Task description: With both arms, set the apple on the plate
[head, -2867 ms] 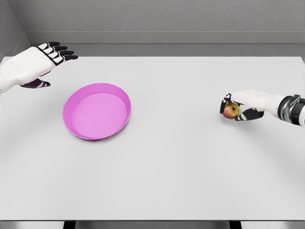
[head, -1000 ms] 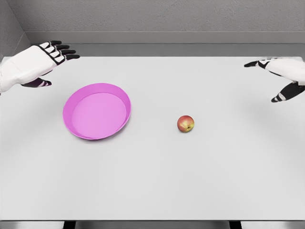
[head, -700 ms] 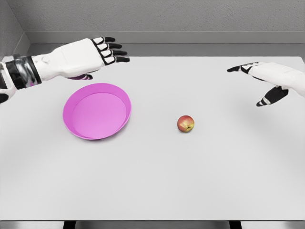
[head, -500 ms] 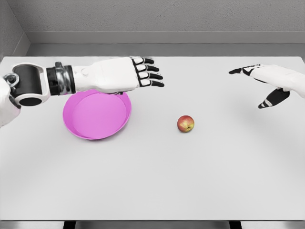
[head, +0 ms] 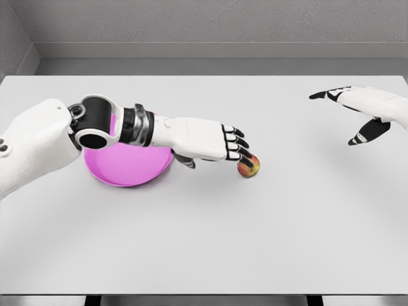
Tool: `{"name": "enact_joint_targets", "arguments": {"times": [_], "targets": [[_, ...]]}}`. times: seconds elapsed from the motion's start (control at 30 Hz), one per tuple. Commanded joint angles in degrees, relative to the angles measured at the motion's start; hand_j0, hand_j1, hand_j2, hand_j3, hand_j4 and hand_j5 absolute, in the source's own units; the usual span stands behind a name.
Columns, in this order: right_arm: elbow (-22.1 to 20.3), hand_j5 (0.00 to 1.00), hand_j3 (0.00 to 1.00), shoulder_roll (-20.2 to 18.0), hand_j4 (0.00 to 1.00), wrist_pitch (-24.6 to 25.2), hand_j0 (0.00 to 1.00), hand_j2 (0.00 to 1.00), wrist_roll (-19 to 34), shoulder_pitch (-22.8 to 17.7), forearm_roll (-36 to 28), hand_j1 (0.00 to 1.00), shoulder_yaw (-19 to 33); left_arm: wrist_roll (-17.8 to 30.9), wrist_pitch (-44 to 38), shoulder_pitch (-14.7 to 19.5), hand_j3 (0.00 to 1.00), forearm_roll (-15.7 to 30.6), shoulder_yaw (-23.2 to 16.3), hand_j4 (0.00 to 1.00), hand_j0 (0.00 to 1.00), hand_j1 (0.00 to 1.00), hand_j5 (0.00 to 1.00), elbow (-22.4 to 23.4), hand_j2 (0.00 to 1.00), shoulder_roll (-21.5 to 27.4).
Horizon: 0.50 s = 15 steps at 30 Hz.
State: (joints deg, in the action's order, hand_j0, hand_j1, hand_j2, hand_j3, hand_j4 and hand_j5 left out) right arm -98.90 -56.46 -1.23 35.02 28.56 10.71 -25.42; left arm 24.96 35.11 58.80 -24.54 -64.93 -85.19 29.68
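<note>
Left arm covers the upper part of the pink plate (head: 127,169). Left hand's fingertips (head: 241,148) overlap the apple (head: 249,167); contact cannot be told.

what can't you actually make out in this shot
- Head view: the left hand reaches the red-yellow apple; fingertip contact unclear.
- Round pink plate: far half hidden by the left forearm.
- Open right hand: wrist cut off by the right edge.
</note>
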Motion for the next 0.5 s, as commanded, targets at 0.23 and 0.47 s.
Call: {"name": "enact_joint_targets", "arguments": {"times": [0.23, 0.47], "targets": [[-0.06, 1.00, 1.00, -0.40, 1.00, 0.00, 1.00, 1.00, -0.02, -0.09, 0.01, 1.00, 0.02, 0.70, -0.11, -0.18, 1.00, 2.13, 3.32, 1.00, 1.00, 1.00, 1.00, 7.31, 1.00, -6.04], [-0.24, 1.00, 1.00, -0.40, 1.00, 0.00, 1.00, 1.00, -0.02, -0.18, 0.01, 1.00, 0.02, 3.34, -0.11, -0.26, 1.00, 2.04, 1.39, 1.00, 1.00, 1.00, 1.00, 9.86, 1.00, -8.94]]}}
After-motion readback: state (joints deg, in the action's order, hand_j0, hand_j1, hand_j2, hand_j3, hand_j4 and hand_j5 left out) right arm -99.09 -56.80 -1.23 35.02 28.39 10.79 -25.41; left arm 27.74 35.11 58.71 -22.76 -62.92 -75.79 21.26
